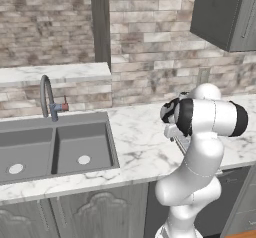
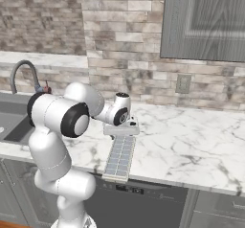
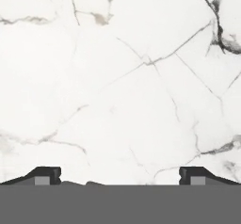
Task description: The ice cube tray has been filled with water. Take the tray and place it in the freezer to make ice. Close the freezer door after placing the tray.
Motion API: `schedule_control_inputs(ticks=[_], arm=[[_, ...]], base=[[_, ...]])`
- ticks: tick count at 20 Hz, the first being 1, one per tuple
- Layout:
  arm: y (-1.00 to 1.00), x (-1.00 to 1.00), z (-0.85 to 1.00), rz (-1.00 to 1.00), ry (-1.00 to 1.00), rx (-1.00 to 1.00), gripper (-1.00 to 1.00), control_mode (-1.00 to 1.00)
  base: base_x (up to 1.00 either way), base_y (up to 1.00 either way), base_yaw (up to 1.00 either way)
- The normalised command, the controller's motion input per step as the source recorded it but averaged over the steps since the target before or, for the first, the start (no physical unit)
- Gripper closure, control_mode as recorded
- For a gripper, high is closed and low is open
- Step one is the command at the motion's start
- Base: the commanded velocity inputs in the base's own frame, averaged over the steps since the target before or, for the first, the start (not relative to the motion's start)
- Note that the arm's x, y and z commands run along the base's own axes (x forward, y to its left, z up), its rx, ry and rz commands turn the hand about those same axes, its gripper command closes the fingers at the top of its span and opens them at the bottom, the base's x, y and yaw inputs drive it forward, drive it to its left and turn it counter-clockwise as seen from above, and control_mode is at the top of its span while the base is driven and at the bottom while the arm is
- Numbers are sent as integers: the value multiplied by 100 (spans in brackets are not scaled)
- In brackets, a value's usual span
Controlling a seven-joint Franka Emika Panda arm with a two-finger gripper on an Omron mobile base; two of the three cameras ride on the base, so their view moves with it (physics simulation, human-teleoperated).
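Marble table [image 2: 191, 136] carries everything here but the arm, which stands in front of it, and going left to right it starts with the double sink [image 1: 55, 149] and its curved faucet [image 1: 47, 97], then the arm, then the ice cube tray [image 2: 120, 156].

In the right base view the tray lies lengthwise near the front edge of the table, its near end at or slightly past that edge, above a dark appliance front. The gripper [image 2: 121, 129] hangs just over the tray's far end; whether it touches the tray cannot be told. In the hand view its two finger tips [image 3: 44, 175] stand far apart with only bare marble between them, so the gripper is open and holds nothing.

The main risk, as a judgement, is the tray's position: a push on the far end while closing could slide it off the front edge or tip it, and the water [image 2: 118, 162] in the cells would spill. A grasp at one end of so long a tray could also let it sag and slop.

The arm's own body covers most of the tray in the left base view. The freezer and its door are not to be placed from these pictures, and the hand view gives no sight of the tray.
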Motion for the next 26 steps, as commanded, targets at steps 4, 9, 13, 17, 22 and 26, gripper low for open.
schedule_control_inputs(ticks=[4, 9, 13, 17, 22, 26], arm=[[0, 0, 5, 0, -1, 2, -100, -100], [1, 4, 33, 0, -4, 1, -100, -100], [14, 5, 41, 0, -14, 0, -100, -100], [15, 0, 50, 0, -5, 0, -100, -100], [3, 0, 67, -7, -3, 0, -100, -100], [0, -10, 69, -17, 0, 1, -100, -100]], base=[[0, 0, 0], [0, 0, 0], [0, 0, 0], [0, 0, 0], [0, 0, 0], [0, 0, 0]])
